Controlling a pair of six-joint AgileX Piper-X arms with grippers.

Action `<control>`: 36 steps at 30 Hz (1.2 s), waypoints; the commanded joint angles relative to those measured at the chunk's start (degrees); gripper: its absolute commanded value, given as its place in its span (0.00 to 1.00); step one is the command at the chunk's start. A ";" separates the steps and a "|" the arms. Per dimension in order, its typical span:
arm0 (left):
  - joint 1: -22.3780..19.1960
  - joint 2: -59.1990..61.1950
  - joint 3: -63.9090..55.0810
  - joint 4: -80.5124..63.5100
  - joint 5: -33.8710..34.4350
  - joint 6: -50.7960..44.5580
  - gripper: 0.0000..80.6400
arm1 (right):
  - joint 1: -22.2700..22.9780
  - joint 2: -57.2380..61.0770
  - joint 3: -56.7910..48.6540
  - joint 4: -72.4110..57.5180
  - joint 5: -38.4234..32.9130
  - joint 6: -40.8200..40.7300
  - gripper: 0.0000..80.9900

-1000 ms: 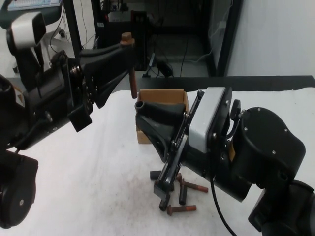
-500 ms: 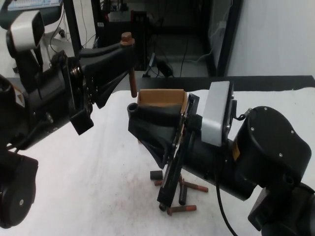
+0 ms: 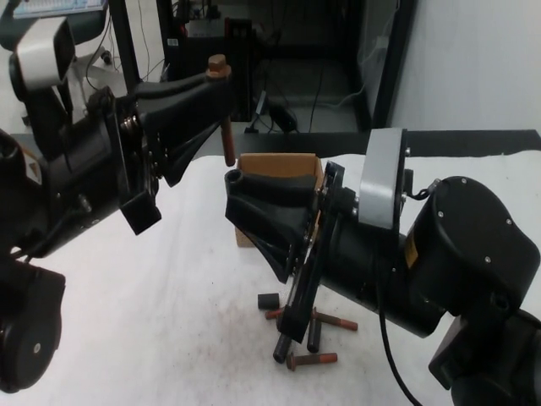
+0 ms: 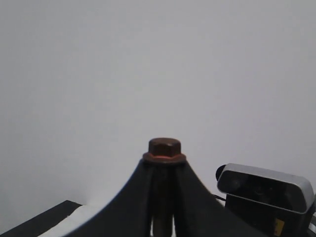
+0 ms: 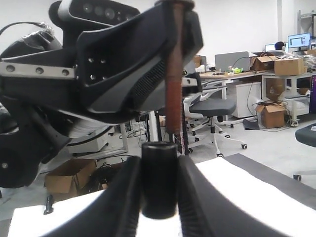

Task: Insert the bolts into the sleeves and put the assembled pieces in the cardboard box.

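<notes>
My left gripper (image 3: 221,95) is raised above the bench's far left, shut on a rusty bolt (image 3: 226,127) that hangs upright, its hex head (image 4: 164,149) on top between the fingers. My right gripper (image 3: 237,184) sits just below and right of it, shut on a black sleeve (image 5: 159,178) held upright. In the right wrist view the bolt shaft (image 5: 174,74) hangs straight above the sleeve's open top, its tip just short of the rim. The cardboard box (image 3: 279,167) stands behind the right gripper, mostly hidden.
On the white bench cover in front lie several loose bolts (image 3: 311,359) and black sleeves (image 3: 269,301), partly under the right arm. A dark strip (image 3: 439,139) edges the bench at the back. The left half of the cover (image 3: 152,296) is bare.
The right arm has rotated its wrist and shifted its sleeve slightly left, closer under the bolt. The left arm with the bolt has stayed still.
</notes>
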State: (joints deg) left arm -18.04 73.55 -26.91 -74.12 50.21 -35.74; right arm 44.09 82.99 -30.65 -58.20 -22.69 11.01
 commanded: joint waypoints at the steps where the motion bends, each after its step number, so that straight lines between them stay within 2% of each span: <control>1: -0.26 -0.20 -0.10 -1.73 -0.05 0.23 0.00 | -0.27 -0.47 -0.19 0.56 -0.44 0.69 0.01; 30: -0.26 -0.20 1.72 -1.45 3.24 -1.47 0.00 | -0.29 -0.36 -0.45 2.19 -1.72 0.99 0.01; 36: -0.16 -0.20 2.51 -1.07 2.92 -0.22 0.00 | -2.03 -0.89 -0.44 2.19 -1.88 2.67 0.01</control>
State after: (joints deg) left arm -18.04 73.55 -24.31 -74.53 52.79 -36.80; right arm 42.53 82.99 -30.65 -54.80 -24.49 13.05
